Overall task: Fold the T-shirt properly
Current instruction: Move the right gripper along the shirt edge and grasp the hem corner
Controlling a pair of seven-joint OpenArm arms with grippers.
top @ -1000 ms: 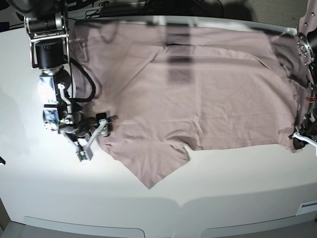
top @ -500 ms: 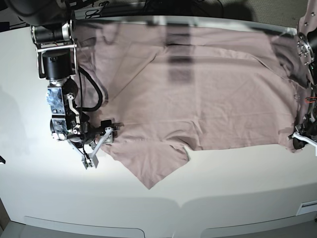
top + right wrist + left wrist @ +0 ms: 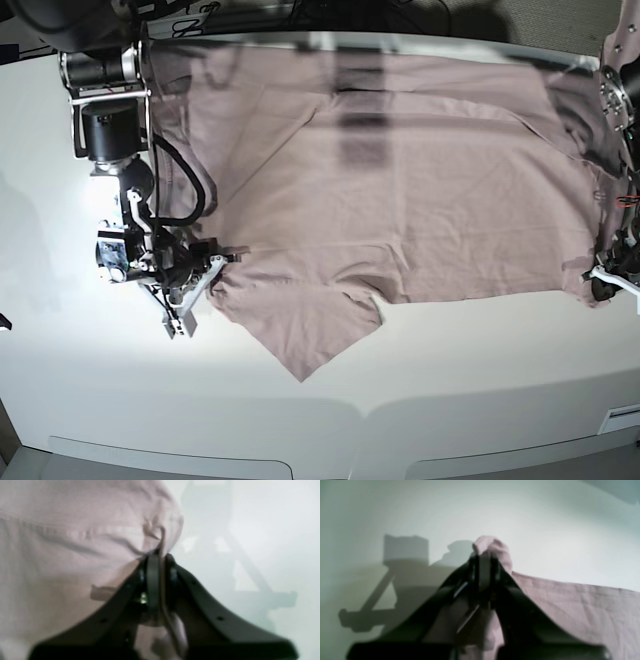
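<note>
Overhead, left to right. White tabletop (image 3: 90, 400), glossy, a bright glare patch at the left edge under the arm; the near edge curves, with a seam line running along the front. Dark clutter and cables behind the far edge, too dim to identify.

Right pincer (image 3: 205, 272) sits low at the T-shirt's (image 3: 400, 190) left hem, jaws closed on a pinch of fabric. Right wrist view confirms: jaws together, cloth bunched between them and puckered just above the tips. Blurred arm shadow on bare tabletop to the right.

T-shirt lies spread flat across the far half of the tabletop, mauve-pink, mild creases. One corner points toward the near edge as a triangular flap. A darker shadow band falls across the upper middle.

Left pincer (image 3: 598, 282) at the far right edge, mostly cut off in the overhead view. Left wrist view: jaws pressed shut on the hem, a small knob of cloth poking above the tips. Hard-edged pincer shadow on the tabletop at left.
</note>
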